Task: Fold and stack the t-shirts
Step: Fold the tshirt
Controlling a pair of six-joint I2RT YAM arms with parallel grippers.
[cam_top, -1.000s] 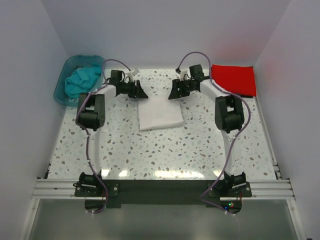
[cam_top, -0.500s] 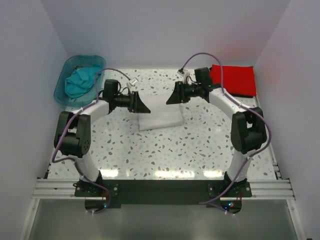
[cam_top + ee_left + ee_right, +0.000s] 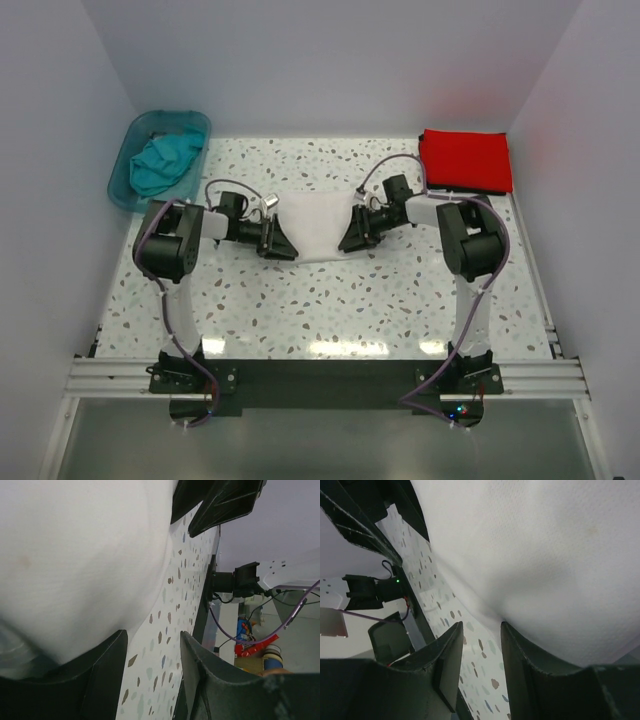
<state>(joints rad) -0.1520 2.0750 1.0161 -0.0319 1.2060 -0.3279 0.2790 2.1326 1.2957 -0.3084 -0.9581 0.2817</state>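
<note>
Clerk: Item 1, white t-shirt [image 3: 318,218], location?

Checker: Folded flat, middle of table [image 3: 400,300], directly between both grippers. Slightly longer left to right than near to far, by the look of it.

Clerk: Item 2, left gripper [image 3: 277,243]?

Checker: Low at the shirt's near left corner, pointing right. Jaws parted. In the wrist view, bare table between the fingers [image 3: 107,670], cloth edge against 1 of them, nothing pinched.

Clerk: Item 3, right gripper [image 3: 352,236]?

Checker: Mirror placement at the near right corner, pointing left. Jaws parted as well. Cloth edge at the mouth of the gap beside 1 finger [image 3: 447,665], not clamped.

Clerk: Bearing for the coming move?

Checker: Cloth inward and toward the far side from each pair of jaws. 1 corner per arm, neither arm nearer than the other. Probably the right gripper backs off to the right, and the left goes alone to the shirt's near right part.

Clerk: Remaining stock?

Checker: Red t-shirt [image 3: 466,160], folded, far right corner. Teal t-shirt [image 3: 163,163], bunched inside the tub [image 3: 120,172], far left, not yet folded.
</note>
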